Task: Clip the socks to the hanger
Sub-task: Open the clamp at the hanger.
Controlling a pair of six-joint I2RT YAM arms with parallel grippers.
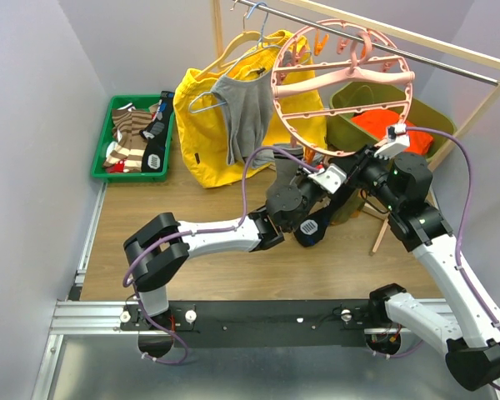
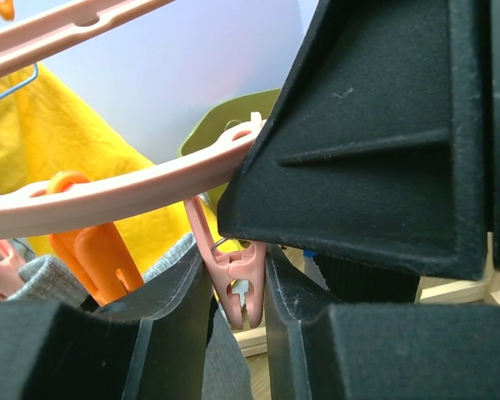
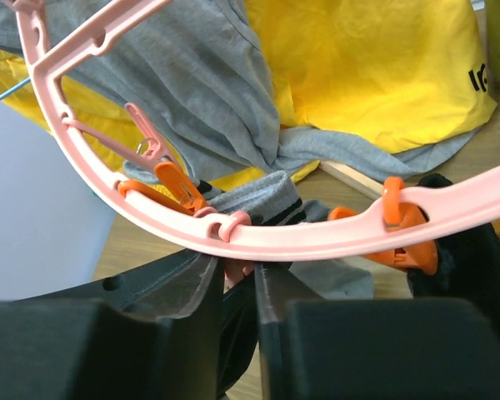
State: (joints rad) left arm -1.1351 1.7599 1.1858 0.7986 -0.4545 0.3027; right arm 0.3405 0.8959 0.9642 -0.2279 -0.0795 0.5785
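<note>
1. Found pink clip (image 1: pixel 311 231) pinched between left gripper's (image 2: pixel 235 325) fingers, just beneath hanger (image 3: pixel 317 242) rim.
2. Found right gripper's (image 3: pixel 237 292) fingers nipping pink clip (image 2: pixel 233 271) there.
3. Needed clip squeezed wide, cuff pushed deep before release.

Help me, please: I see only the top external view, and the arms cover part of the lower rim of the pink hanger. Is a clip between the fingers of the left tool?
Observer: Yes. The left wrist view shows a pink clip hanging from the hanger rim, between the fingers of the left tool; both seem to touch it.
Operator: And the right tool?
Observer: Its own view shows a pink piece in the gap between its fingers, just under the rim; whether it is gripped, I cannot tell.
</note>
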